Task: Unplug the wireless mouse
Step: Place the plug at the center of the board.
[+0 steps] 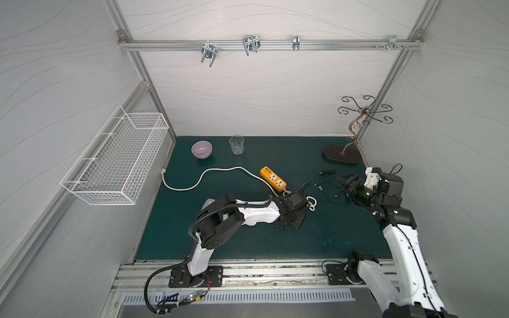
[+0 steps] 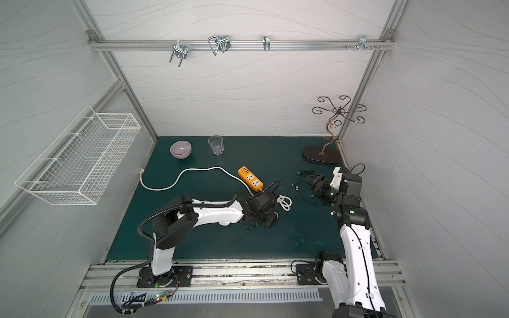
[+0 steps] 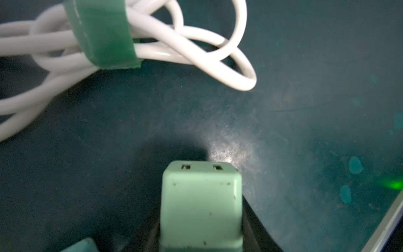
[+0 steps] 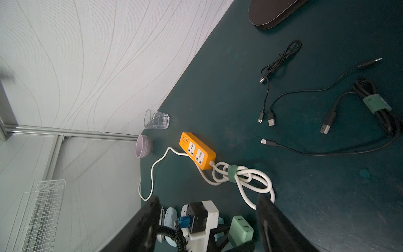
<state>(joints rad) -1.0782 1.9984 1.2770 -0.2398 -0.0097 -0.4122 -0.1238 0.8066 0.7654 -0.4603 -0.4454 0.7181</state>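
My left gripper [image 1: 297, 218] [image 2: 271, 219] is low over the green mat, shut on a pale green USB charger block [image 3: 200, 196] [image 4: 241, 229]. The block's two ports face outward and look empty. A light blue mouse [image 4: 170, 218] lies on the mat just behind the left wrist. The arm hides most of it. My right gripper [image 1: 348, 183] [image 4: 209, 199] hovers open at the right side of the mat with nothing between its fingers. Loose black USB cables [image 1: 329, 187] [image 4: 327, 122] lie below it.
An orange power strip [image 1: 273, 178] [image 4: 197, 150] lies mid-mat. Its white cord, bundled by a green strap [image 3: 102, 32], lies beside the left gripper. A purple bowl [image 1: 202, 149] and a glass [image 1: 236, 144] stand at the back, a hook stand [image 1: 342, 155] is at the back right, and a wire basket [image 1: 115, 159] hangs on the left wall.
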